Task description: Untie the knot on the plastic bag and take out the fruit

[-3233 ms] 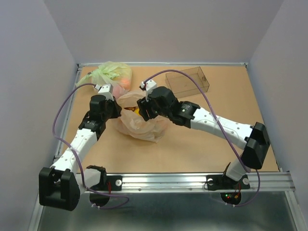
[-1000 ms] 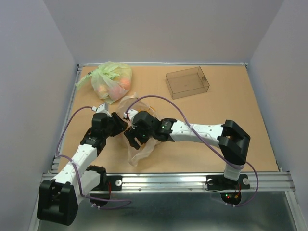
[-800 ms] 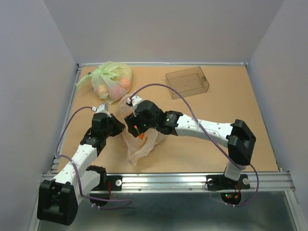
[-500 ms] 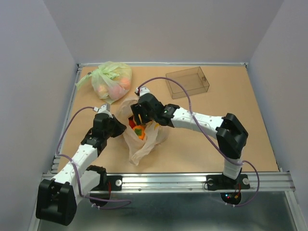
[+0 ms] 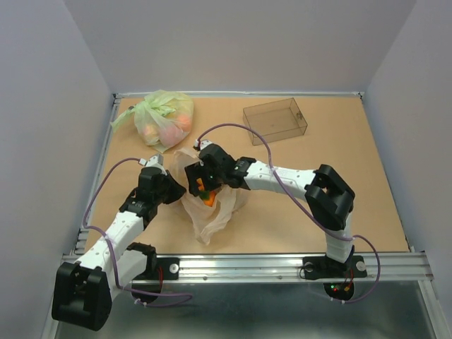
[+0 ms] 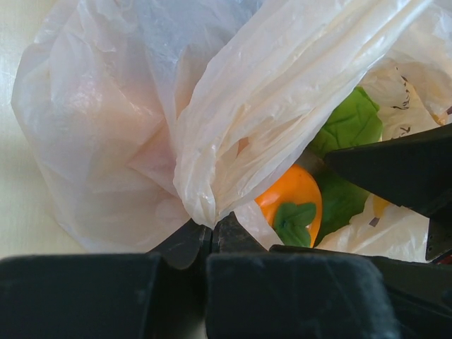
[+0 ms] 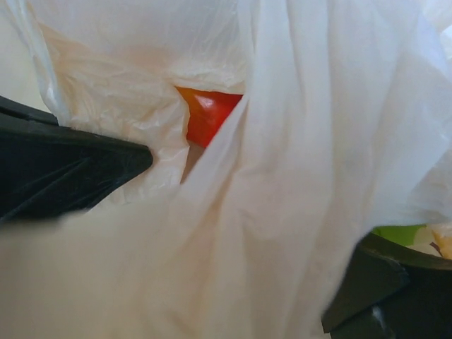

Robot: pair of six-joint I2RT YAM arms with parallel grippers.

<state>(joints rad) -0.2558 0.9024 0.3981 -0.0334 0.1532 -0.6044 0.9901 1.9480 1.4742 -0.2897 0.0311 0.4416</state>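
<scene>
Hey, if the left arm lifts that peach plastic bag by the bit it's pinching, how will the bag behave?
Probably floppy: the plastic bag is thin, crinkled film that folds where the left end effector pinches it. It likely sags, and the orange fruit inside may roll out.

**Opened plastic bag [image 5: 212,215], pale peach, crumpled on the bench [image 5: 367,176].**
Inside lie an orange fruit [image 6: 286,201] with a green cap, a green fruit [image 6: 349,123] and a red-orange fruit [image 7: 208,113].
</scene>
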